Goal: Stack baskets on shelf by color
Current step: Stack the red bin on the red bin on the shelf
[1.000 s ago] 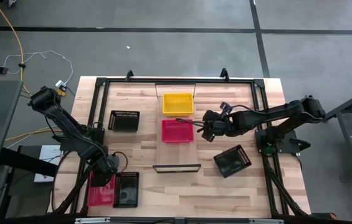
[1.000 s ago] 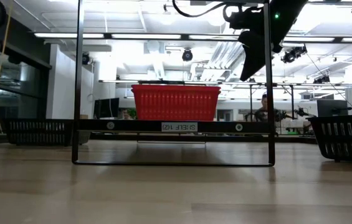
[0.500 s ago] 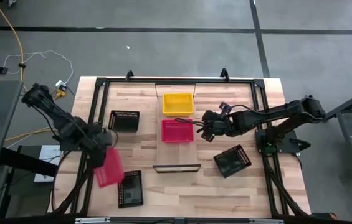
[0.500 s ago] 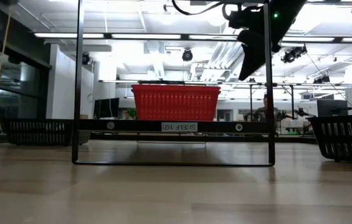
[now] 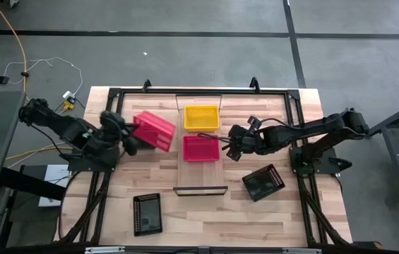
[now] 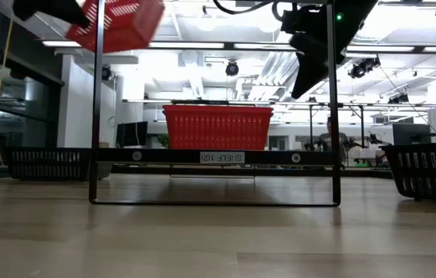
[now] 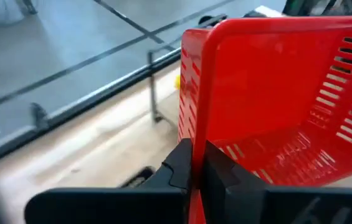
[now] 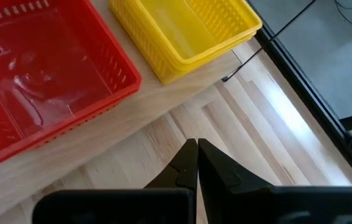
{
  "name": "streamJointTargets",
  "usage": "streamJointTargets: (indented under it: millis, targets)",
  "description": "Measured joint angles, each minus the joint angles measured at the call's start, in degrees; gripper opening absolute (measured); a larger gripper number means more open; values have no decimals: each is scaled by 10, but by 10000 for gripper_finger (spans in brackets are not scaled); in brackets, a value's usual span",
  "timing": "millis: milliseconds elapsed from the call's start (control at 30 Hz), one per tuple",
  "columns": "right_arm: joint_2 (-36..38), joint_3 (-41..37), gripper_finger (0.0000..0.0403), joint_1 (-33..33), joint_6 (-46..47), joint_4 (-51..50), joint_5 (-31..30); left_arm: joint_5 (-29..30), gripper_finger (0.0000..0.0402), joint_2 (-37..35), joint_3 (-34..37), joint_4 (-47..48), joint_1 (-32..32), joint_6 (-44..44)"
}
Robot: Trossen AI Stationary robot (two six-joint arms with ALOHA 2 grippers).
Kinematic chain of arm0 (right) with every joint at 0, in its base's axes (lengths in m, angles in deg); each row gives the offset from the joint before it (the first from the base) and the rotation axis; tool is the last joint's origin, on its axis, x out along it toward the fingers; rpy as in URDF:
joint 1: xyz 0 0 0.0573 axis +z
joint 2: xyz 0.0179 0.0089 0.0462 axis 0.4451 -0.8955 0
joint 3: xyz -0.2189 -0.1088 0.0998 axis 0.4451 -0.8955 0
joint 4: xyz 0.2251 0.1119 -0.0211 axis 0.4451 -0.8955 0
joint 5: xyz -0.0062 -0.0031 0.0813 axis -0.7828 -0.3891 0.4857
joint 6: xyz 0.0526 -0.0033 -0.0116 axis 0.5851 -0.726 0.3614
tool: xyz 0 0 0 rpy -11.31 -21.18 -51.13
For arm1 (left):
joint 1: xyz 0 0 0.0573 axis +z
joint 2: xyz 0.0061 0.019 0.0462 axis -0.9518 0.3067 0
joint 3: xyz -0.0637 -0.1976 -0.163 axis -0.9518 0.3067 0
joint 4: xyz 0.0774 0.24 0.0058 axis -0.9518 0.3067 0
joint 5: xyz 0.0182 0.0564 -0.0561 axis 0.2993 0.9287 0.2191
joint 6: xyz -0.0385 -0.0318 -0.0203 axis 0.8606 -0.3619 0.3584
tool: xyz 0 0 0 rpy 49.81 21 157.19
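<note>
A red basket (image 5: 154, 131) is held aloft, tilted, near the surface's left edge, its wall pinched by the closed left end effector (image 5: 126, 140). A thin-rim grip could slip in transit. The shelf (image 5: 200, 166) already carries red and yellow baskets; the right end effector (image 5: 231, 148), closed and empty, crowds its right edge.

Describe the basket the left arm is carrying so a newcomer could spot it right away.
Start at the shelf, the long pale plank down the middle of the table, with a yellow basket and a red basket on it. Look just left of the yellow one: the carried red basket hangs tilted in the left gripper, pinched by its rim. It is the only basket off a surface.
</note>
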Motion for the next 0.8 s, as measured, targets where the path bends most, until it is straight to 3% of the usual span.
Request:
streamJointTargets:
  millis: [133,267,367,467,633,800]
  targets:
    - [0,0,0,0,7,-1,-12,-5,0,6,88,-177,15,-8]
    - [0,0,0,0,17,-1,-25,2,0,21,170,-422,30,-33]
    - [0,0,0,0,31,-6,-41,-1,0,49,217,-613,44,-78]
    - [0,0,0,0,37,-19,-46,-24,0,95,240,-746,58,-88]
    - [0,0,0,0,64,-50,-73,-54,0,181,231,-832,78,-118]
    - [1,0,0,0,108,-117,-115,-103,0,216,164,-752,104,-183]
